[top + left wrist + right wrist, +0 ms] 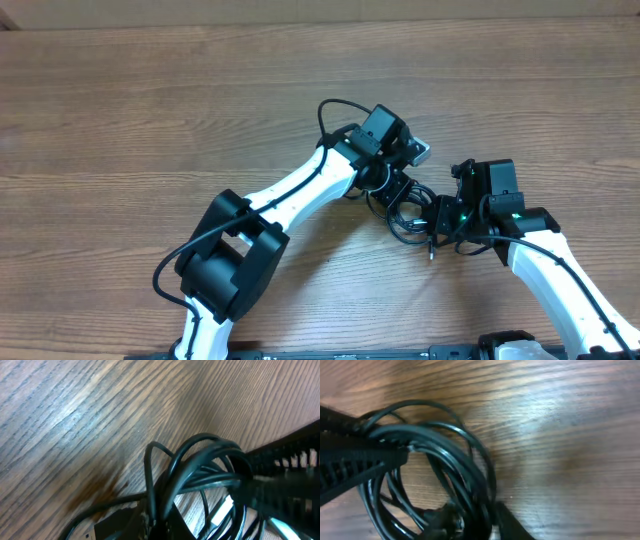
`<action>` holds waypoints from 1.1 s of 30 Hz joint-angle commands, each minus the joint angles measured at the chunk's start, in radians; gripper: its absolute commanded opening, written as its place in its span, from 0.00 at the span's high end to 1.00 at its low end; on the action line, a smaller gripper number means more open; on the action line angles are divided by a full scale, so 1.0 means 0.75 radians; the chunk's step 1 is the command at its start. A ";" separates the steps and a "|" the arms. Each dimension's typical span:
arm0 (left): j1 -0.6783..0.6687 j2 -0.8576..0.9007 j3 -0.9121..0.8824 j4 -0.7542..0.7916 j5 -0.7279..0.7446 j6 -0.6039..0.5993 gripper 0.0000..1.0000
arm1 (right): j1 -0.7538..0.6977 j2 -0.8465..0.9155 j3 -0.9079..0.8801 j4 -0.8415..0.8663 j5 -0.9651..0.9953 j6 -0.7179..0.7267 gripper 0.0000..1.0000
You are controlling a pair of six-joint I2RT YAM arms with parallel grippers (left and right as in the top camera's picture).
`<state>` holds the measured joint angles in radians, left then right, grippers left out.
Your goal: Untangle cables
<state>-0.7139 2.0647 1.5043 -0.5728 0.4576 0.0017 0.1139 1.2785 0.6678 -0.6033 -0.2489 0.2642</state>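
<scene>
Across the whole scene runs a brown wood-grain table (150, 120). On it, the left arm (300, 185), white with black joints, reaches from the near left edge up and to the right. The right arm (560, 280) comes in from the near right corner and bends leftward. Both arms end right of the table's centre, their heads close together.

The left gripper (398, 192) points down into the cables (405, 222), its jaws fully closed on the bundle. In the right wrist view its ribbed black finger (355, 467) comes in from the left, with strands (450, 455) bunched at its tip and looping out below.

The right gripper (437, 218) meets the same bundle from the other side. In the left wrist view its finger (285, 467) enters from the right, and the loops (200, 460) run into its tip. Its jaws stand narrow about the cords, though I cannot tell whether they actually clamp them.

The cables hang as a small knot of overlapping black loops between the two grippers, held up above the wood. A flat black plug (112, 521) lies at the bundle's lower edge.
</scene>
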 commanded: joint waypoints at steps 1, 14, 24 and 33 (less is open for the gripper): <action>-0.002 -0.007 0.028 0.002 0.040 0.003 0.96 | 0.007 -0.003 0.025 0.002 0.002 -0.009 0.92; 0.002 -0.007 0.028 -0.071 -0.130 0.002 0.96 | 0.007 -0.002 0.025 -0.054 0.032 -0.005 0.93; 0.000 -0.007 0.028 -0.083 -0.138 0.002 0.96 | 0.007 -0.002 0.025 -0.123 0.024 -0.005 0.80; 0.000 -0.007 0.028 -0.073 -0.050 0.003 0.96 | 0.007 -0.002 0.025 -0.117 -0.045 -0.006 0.76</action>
<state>-0.7177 2.0647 1.5043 -0.6342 0.3801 0.0017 0.1192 1.2785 0.6678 -0.6968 -0.2611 0.2611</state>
